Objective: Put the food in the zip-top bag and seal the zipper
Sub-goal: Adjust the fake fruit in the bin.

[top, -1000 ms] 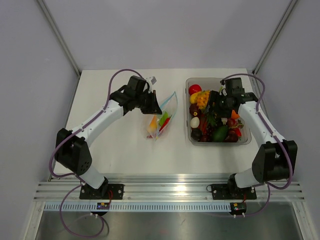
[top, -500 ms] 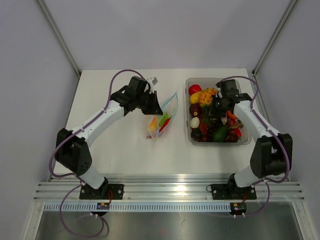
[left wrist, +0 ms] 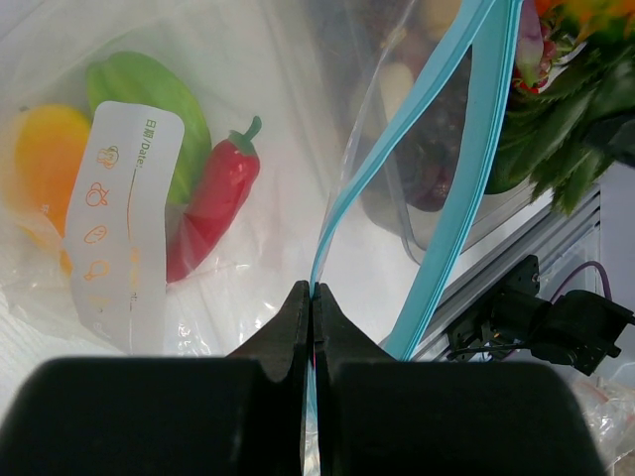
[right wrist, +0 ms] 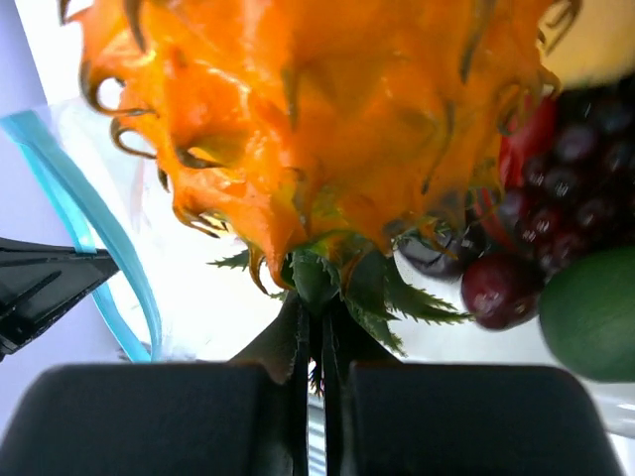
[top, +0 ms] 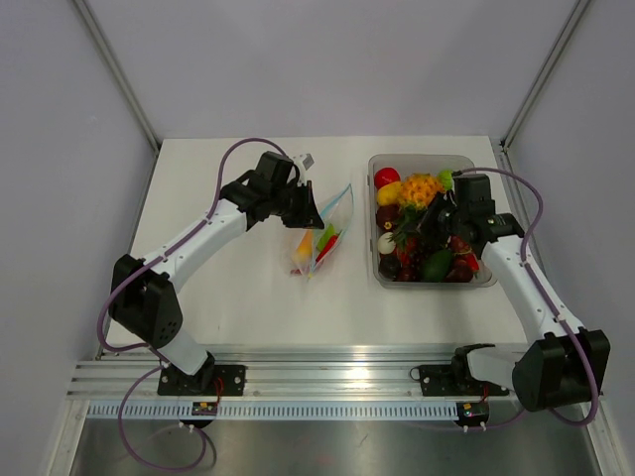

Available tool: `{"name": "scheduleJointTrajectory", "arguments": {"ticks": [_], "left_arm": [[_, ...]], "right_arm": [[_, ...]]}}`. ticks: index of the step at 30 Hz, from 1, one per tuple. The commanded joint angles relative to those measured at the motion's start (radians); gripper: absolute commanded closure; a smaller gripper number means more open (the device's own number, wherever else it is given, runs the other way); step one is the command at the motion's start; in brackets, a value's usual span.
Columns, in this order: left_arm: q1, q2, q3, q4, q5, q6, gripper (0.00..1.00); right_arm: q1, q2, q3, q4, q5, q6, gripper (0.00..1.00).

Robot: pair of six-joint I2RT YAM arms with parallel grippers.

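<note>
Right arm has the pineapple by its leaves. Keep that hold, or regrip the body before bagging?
Keep the leaves, taken from the crown end. The right gripper is shut on the pineapple at its green crown, a thin tuft that fits between the fingers. The orange body looks broad and spiky, probably too wide to pinch.

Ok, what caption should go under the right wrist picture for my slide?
Right gripper pinching a spiky orange toy fruit by its green leaves, with the blue zipper at left.
</note>
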Motion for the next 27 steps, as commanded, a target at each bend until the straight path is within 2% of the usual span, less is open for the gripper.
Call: {"name": "scheduleJointTrajectory", "arguments": {"ticks": [1,5,7,9,10,11,12,15,16,19,22,27], "left_arm": [[-0.005,-0.002,0.019,0.032,-0.01,0.008,1.0],[-0.011,-0.002,0.025,0.012,-0.032,0.019,1.0],[-0.012,-0.01,0.023,0.014,-0.038,0.022,1.0],[-0.012,-0.016,0.014,0.015,-0.039,0.024,1.0],[-0.012,-0.017,0.014,0.015,-0.039,0.024,1.0],[-0.011,-0.02,0.011,0.015,-0.039,0.024,1.0],[-0.012,-0.021,0.009,0.017,-0.038,0.024,1.0],[-0.012,-0.022,0.006,0.017,-0.038,0.024,1.0],[-0.012,-0.024,0.006,0.018,-0.036,0.021,1.0],[-0.012,-0.028,0.0,0.024,-0.036,0.019,1.0],[-0.012,-0.028,-0.009,0.035,-0.038,0.013,1.0],[-0.012,-0.016,-0.009,0.043,-0.027,0.007,1.0]], "right_arm": [[0.006,-0.053,-0.111,0.093,-0.087,0.191,1.0],[0.006,-0.093,-0.212,0.231,-0.17,0.346,1.0],[0.006,-0.104,-0.255,0.304,-0.174,0.426,0.94],[0.006,-0.118,-0.278,0.364,-0.169,0.464,0.63],[0.006,-0.111,-0.277,0.413,-0.178,0.452,0.53],[0.006,-0.098,-0.258,0.411,-0.186,0.428,0.35],[0.006,-0.084,-0.231,0.356,-0.195,0.391,0.31],[0.008,-0.02,-0.085,0.222,-0.192,0.184,0.26],[0.008,-0.004,-0.026,0.123,-0.153,0.085,0.26],[0.011,-0.01,0.042,-0.052,0.013,-0.044,0.26],[0.013,-0.041,0.015,-0.109,0.087,-0.078,0.25],[0.011,-0.073,-0.097,-0.07,0.032,-0.053,0.22]]}}
